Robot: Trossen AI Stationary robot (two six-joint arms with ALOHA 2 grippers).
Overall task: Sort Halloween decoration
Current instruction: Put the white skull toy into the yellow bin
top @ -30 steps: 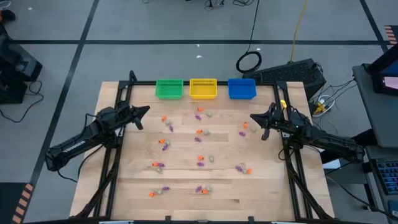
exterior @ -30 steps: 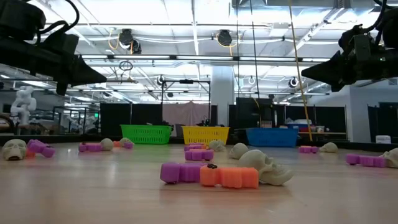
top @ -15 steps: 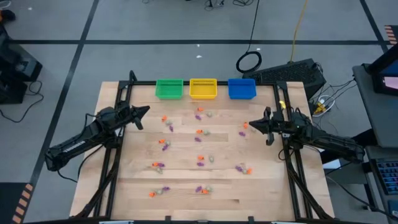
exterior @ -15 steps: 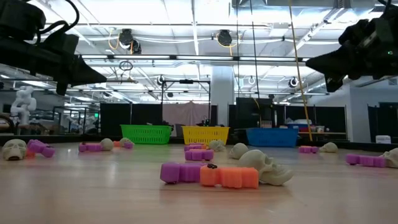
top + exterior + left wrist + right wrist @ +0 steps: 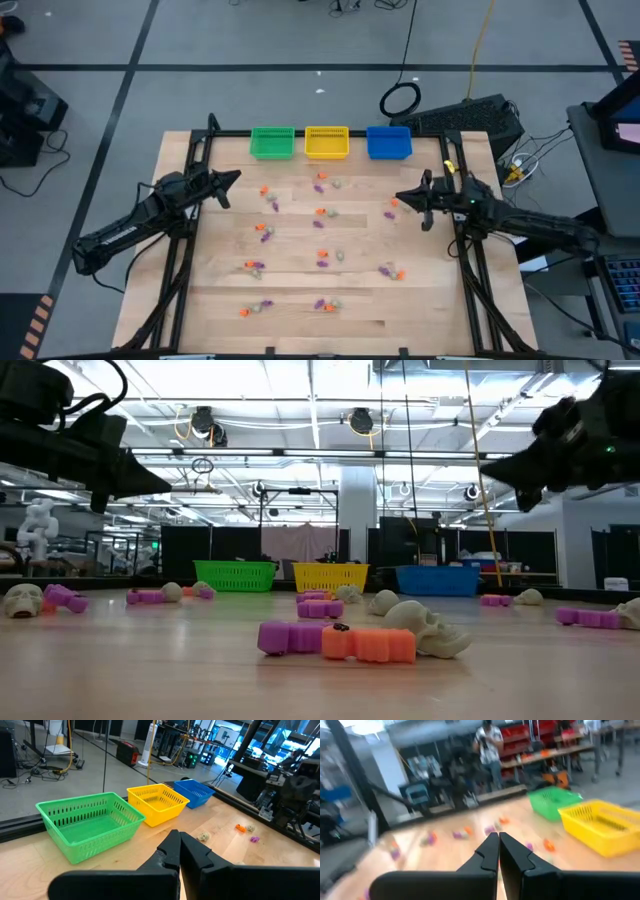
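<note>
Trinkets [image 5: 320, 212] in orange, purple and pale beige-grey lie scattered in small clusters across the middle of the wooden surface [image 5: 220, 300], none yet in a basket, so sorting looks barely begun. Along the frame's upper edge of that surface stand the green basket [image 5: 271, 142], yellow basket [image 5: 326, 142] and blue basket [image 5: 389, 142], slatted plastic, probably one per colour. In the low view the pale pieces look like little skulls [image 5: 428, 628], the purple and orange ones like ridged blocks. The left claw [image 5: 233, 178] hangs closed and empty at centre left; the right claw [image 5: 402, 197], also closed and empty, hovers near an orange piece at centre right.
</note>
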